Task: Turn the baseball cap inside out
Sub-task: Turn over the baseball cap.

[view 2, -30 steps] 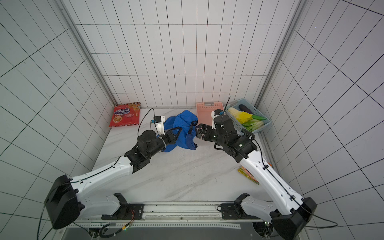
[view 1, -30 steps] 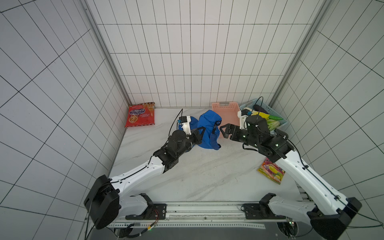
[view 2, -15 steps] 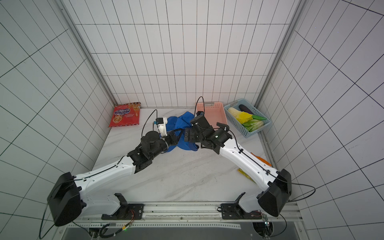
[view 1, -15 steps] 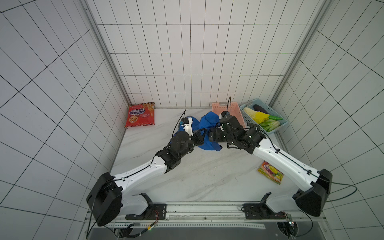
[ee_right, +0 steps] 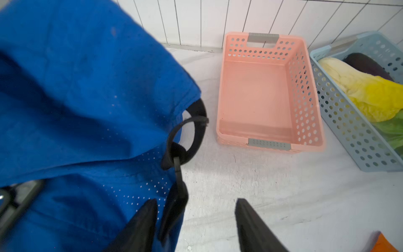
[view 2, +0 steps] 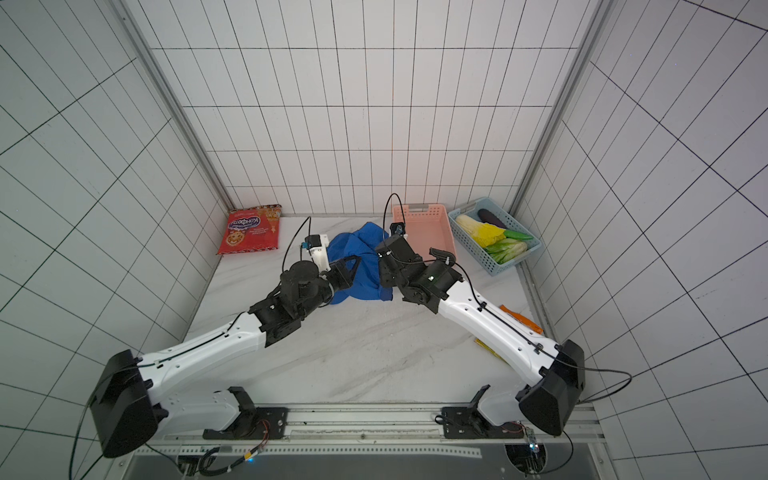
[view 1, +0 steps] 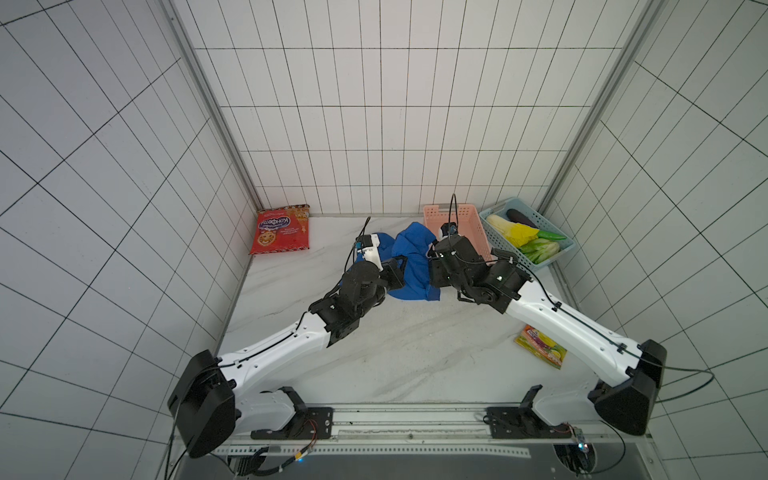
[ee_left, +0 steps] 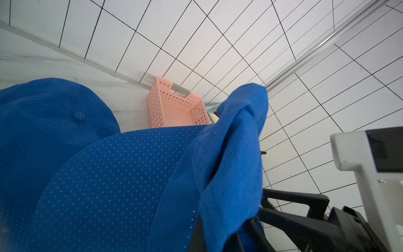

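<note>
Bare tabletop (view 1: 415,353) in front of the baseball cap (view 1: 411,266); pink basket (view 1: 469,226) just behind, blue vegetable basket (view 1: 503,254) farther right.

Two caps (view 1: 409,259), two baskets (view 1: 436,211) (pink, blue (view 1: 505,245)), two packets (view 1: 279,229).

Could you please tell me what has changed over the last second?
The right tool swung in from near the pink basket to the side of the cap, its jaws apart by the black strap, gripping nothing yet. The left tool stays shut on the cap. That basket, the blue basket and the red snack bag have not moved.
</note>
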Action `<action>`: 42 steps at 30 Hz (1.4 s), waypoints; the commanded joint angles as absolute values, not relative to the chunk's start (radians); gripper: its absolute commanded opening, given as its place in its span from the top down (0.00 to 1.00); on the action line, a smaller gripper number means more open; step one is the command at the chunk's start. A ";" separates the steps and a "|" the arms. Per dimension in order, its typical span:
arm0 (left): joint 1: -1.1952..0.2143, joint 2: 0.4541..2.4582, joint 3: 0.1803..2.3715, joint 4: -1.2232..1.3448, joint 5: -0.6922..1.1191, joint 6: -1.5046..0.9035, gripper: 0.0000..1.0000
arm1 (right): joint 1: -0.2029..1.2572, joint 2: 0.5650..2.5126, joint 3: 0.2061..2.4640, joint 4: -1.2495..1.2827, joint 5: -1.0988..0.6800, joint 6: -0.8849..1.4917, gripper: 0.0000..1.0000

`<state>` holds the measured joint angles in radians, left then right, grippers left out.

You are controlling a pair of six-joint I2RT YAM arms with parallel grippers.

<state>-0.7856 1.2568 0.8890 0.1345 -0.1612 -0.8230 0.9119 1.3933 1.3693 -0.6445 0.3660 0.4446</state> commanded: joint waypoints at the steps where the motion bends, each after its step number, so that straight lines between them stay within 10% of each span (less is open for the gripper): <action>1: -0.790 1.230 0.934 0.121 -0.168 -0.813 1.00 | 0.922 1.380 1.345 -0.586 0.281 0.463 0.52; 9: -0.790 1.183 0.899 0.117 -0.209 -0.814 1.00 | 0.871 1.296 1.272 -0.520 0.108 0.485 1.00; 26: -0.627 1.171 0.763 0.167 0.086 -1.043 1.00 | 0.723 1.190 1.289 0.154 -0.913 0.738 1.00; 42: -0.438 1.107 0.705 0.404 0.498 -1.130 1.00 | 0.352 1.199 1.047 0.033 -0.710 0.868 1.00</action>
